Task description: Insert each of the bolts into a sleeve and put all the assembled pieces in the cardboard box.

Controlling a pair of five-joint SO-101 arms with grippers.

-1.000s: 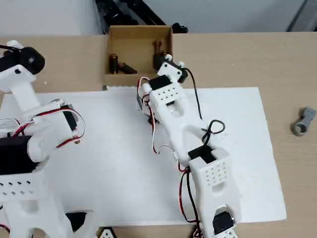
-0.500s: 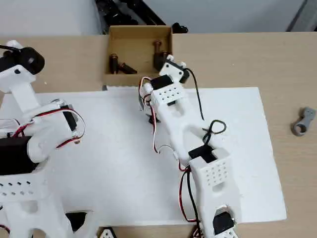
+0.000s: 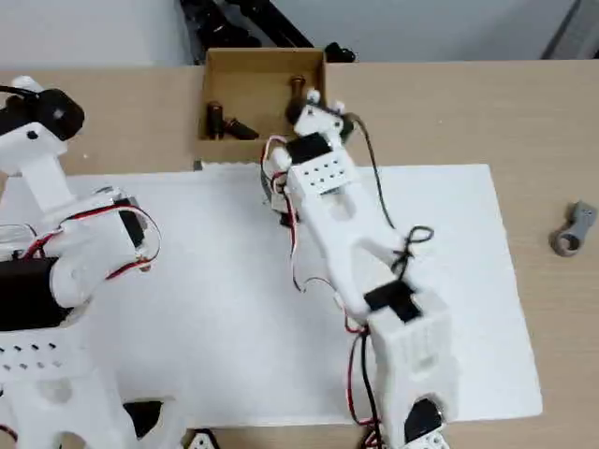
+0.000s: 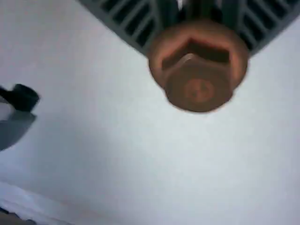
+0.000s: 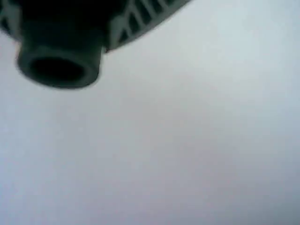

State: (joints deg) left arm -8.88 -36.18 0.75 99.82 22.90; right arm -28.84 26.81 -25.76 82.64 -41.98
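Four pieces [image 3: 214,119] in cardboard box [image 3: 262,58]; one bolt [image 4: 198,79], one sleeve [image 5: 60,63] held.

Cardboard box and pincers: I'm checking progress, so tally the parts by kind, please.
Copper-and-black pieces in the brown cardboard box: 4
Copper hex-head bolt, left pincer: 1
Black plastic sleeve, right pincer: 1
Total: 6

The light is bright and even. Only soft, pale shadows lie on the white sheet [image 3: 206,309].
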